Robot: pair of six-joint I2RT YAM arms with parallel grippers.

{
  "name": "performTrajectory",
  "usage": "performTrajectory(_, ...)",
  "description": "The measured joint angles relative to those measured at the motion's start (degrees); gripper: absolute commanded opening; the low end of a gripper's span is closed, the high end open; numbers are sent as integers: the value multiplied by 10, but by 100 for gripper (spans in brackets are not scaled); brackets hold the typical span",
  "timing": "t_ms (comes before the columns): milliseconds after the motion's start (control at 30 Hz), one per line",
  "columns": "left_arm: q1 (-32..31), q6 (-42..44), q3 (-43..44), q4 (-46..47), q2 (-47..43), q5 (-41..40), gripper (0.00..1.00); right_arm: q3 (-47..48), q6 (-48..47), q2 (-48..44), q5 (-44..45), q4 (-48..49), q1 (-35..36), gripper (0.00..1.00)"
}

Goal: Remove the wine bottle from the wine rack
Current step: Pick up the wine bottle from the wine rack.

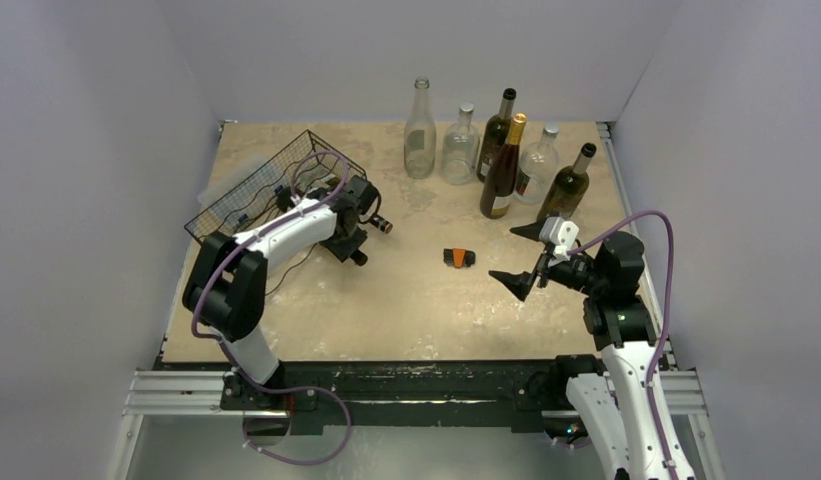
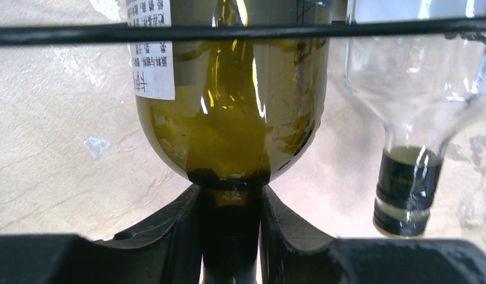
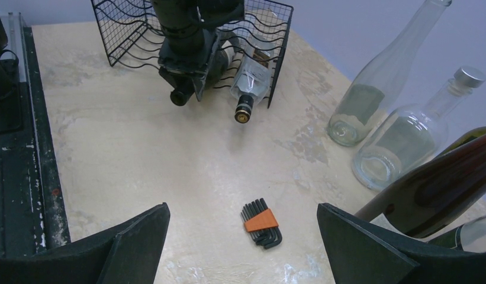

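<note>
The black wire wine rack [image 1: 248, 188] stands at the table's back left. An olive-green wine bottle [image 2: 228, 118] with a white label lies in it, its neck pointing out toward my left wrist camera. My left gripper [image 2: 231, 204] is shut on that neck just below the shoulder, one black finger [image 2: 181, 228] on each side. A rack wire [image 2: 80, 34] crosses in front of the bottle. In the top view my left gripper [image 1: 358, 218] sits at the rack's open right side. My right gripper [image 1: 521, 255] hangs open over the table's right half, holding nothing.
A clear bottle [image 2: 418, 89] with a dark cap lies in the rack beside the green one, its neck sticking out [image 1: 383, 226]. Several bottles [image 1: 502, 170] stand at the back right. An orange-sleeved hex key set [image 1: 458, 257] lies mid-table, below my right gripper [image 3: 241, 208].
</note>
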Motion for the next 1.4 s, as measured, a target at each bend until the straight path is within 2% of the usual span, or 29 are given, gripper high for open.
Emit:
performTrajectory(200, -2, 2, -28, 1, -57, 22, 0, 0, 0, -1, 0, 0, 0, 99)
performTrajectory(467, -40, -9, -37, -23, -89, 20, 0, 0, 0, -1, 0, 0, 0, 99)
performTrajectory(933, -100, -40, -40, -62, -109, -2, 0, 0, 0, -5, 0, 0, 0, 99)
performTrajectory(1400, -148, -66, -77, -60, -156, -14, 0, 0, 0, -5, 0, 0, 0, 99)
